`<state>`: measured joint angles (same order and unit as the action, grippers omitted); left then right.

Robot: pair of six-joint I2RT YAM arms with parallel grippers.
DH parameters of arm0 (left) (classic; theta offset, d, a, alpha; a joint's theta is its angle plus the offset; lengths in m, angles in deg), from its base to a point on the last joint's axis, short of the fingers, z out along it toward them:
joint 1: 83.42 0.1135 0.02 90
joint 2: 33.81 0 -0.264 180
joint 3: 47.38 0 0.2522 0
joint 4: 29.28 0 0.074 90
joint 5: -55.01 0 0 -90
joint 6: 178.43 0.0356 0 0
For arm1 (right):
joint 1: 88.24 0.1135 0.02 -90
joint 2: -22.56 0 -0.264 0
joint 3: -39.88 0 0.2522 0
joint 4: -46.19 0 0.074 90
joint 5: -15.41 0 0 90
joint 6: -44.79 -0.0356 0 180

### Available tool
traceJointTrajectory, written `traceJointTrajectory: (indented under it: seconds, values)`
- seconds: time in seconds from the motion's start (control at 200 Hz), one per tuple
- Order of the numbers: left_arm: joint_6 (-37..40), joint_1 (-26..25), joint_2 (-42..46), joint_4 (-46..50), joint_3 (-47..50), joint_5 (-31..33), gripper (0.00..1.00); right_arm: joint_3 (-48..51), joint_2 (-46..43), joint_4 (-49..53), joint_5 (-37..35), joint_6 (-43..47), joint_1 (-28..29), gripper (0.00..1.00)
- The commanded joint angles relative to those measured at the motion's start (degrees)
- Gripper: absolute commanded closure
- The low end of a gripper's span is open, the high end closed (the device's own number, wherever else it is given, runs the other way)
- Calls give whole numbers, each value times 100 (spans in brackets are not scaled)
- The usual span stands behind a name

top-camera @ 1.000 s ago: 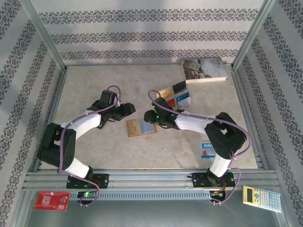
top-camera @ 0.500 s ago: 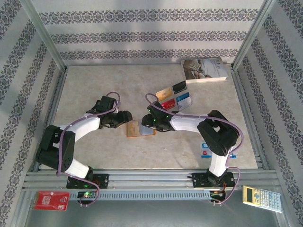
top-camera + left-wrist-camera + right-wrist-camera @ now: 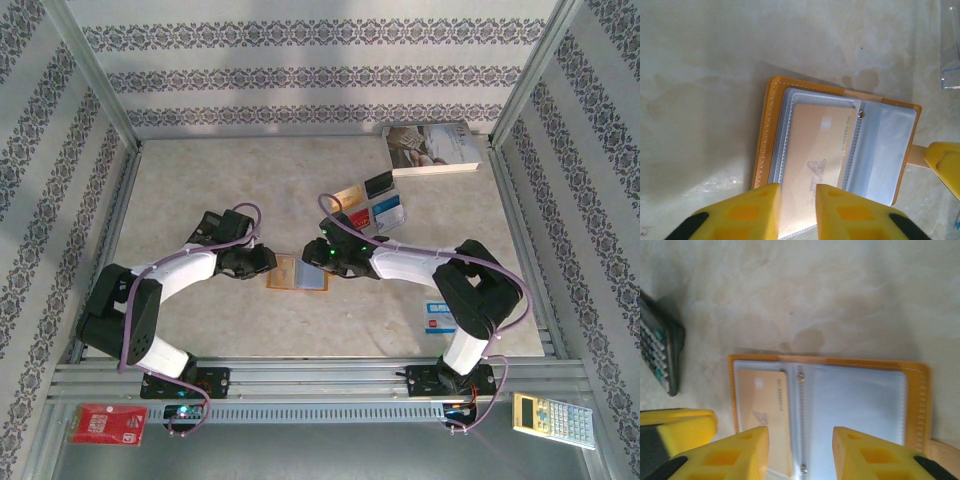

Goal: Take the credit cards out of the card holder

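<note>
The card holder lies open and flat on the tabletop, near the centre and directly between the two arms. Its inner pockets face up.

Left pincer: positioned at the left edge of the card holder. In the left wrist view, the left pincer sits over the near edge of the holder's left page. Its yellow fingers are drawn close together, with a narrow gap between them. A tan card sits in the clear left pocket of the card holder, and its near end runs into that gap. Whether the fingers actually pinch the card or the pocket cannot be told.

Right pincer: positioned at the right edge of the card holder. In the right wrist view, the right pincer is released, with its fingers standing apart. They straddle the riveted spine of the card holder, with the tan card just left of the gap and the clear pocket to the right. Contact with the holder cannot be confirmed.

The two pincers face each other across the holder, close together but apart.

Several loose cards lie on the tabletop beyond the right pincer. A book rests at the far right corner.
</note>
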<state>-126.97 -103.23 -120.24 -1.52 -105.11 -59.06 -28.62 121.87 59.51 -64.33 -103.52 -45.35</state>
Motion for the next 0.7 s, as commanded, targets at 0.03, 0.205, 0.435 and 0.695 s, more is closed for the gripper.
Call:
traceJointTrajectory:
  seconds: [0.03,0.205,0.435,0.695]
  values:
    - [172,-70,-193,274,-200,89,80,-290,282,-168,373,235,104,67]
    - [171,-103,-430,229,-332,-76,84,-473,577,-168,584,267,114,74]
    - [231,-114,-575,314,-421,9,87,-543,804,-205,735,298,82,76]
    - [226,-124,-681,306,-338,78,89,-567,974,-263,829,294,61,80]
